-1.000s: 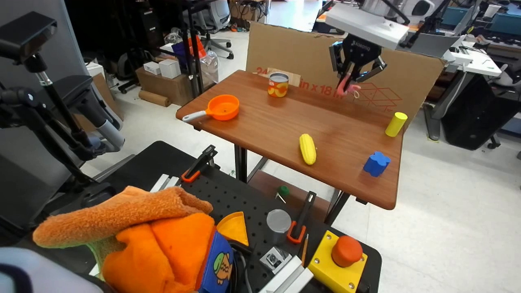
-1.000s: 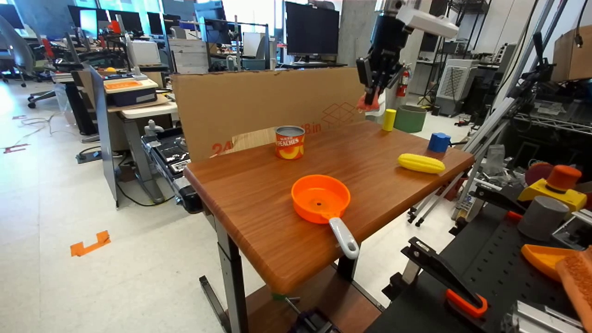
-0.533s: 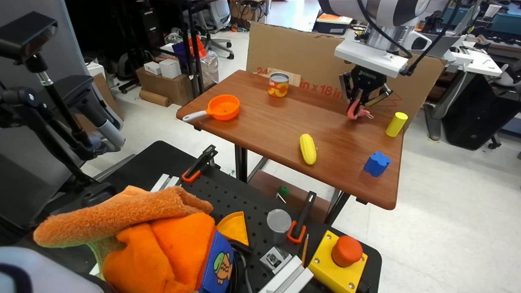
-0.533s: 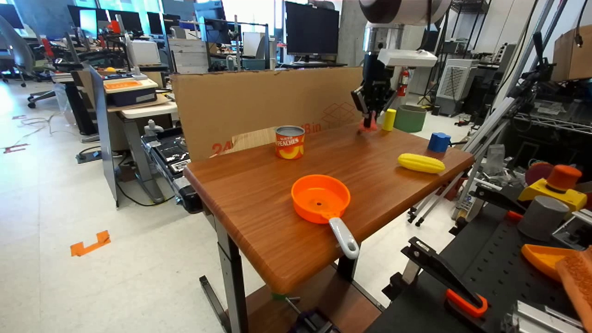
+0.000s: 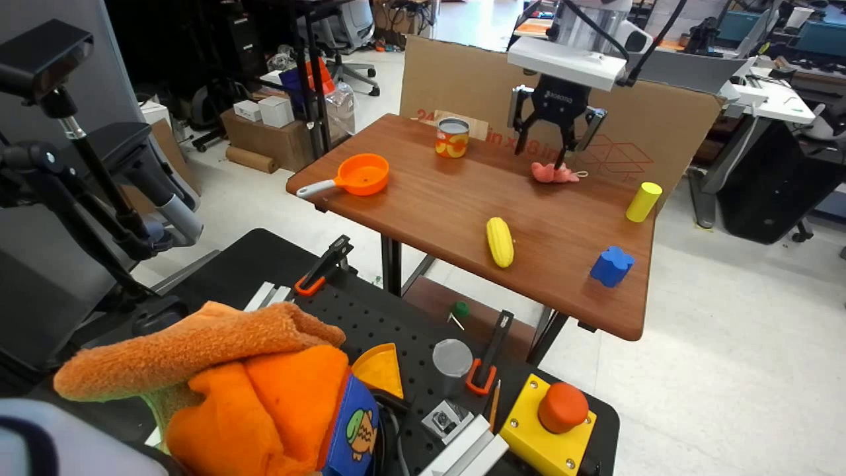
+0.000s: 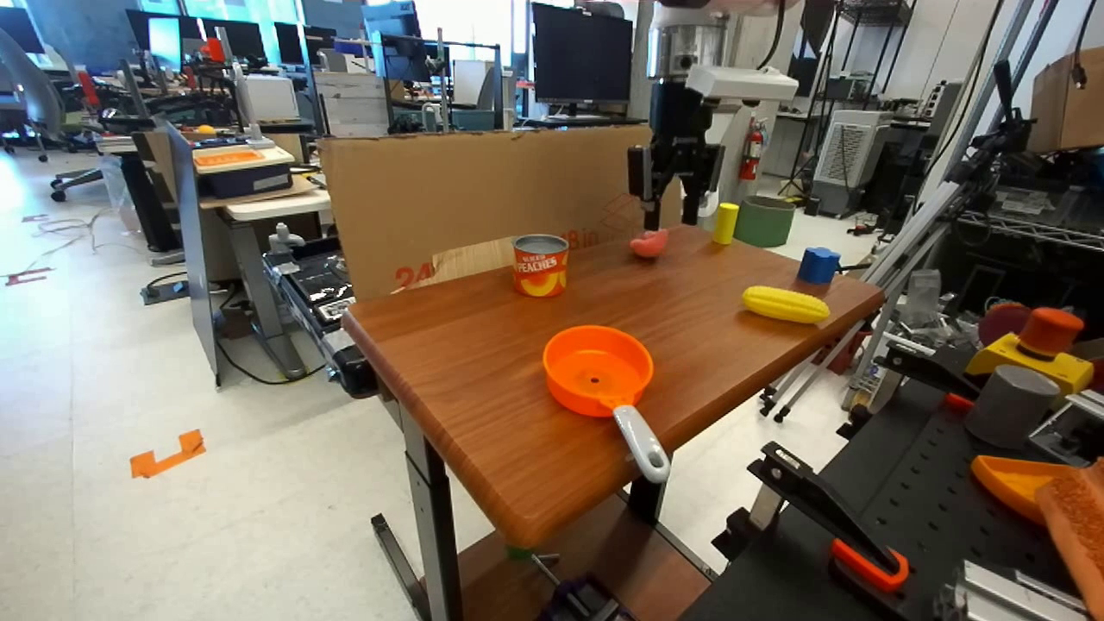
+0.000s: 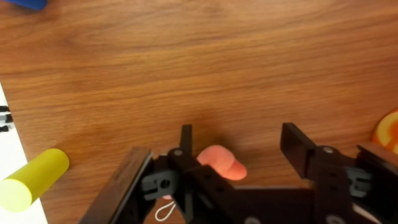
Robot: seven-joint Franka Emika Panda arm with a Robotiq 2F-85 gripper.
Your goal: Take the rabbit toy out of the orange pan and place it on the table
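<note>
The small pinkish-red rabbit toy (image 5: pixel 550 174) lies on the wooden table (image 5: pixel 429 198), close to the back panel, and a thin loop sticks out from its end. My gripper (image 5: pixel 539 158) hangs just over it with the jaws spread apart. In the wrist view the toy (image 7: pixel 221 162) shows partly between the fingers, nearer one of them, with a wide gap to the opposite one; that near finger hides part of it. Whether this finger still touches the toy I cannot tell. At the far end of the tabletop sits the orange pan (image 6: pixel 598 373), its inside bare and its grey handle reaching toward the edge.
A peaches can (image 5: pixel 452 139) stands between pan and toy, by the cardboard panel (image 5: pixel 476 86). Toward the opposite end are a yellow cylinder (image 5: pixel 643 202), a blue flower-shaped block (image 5: pixel 612 266) and a yellow corn (image 5: pixel 499 242).
My gripper came down with the rabbit toy held between its fingers, then shifted back toward the can and opened. The toy is released onto the table; the pan has not moved.
</note>
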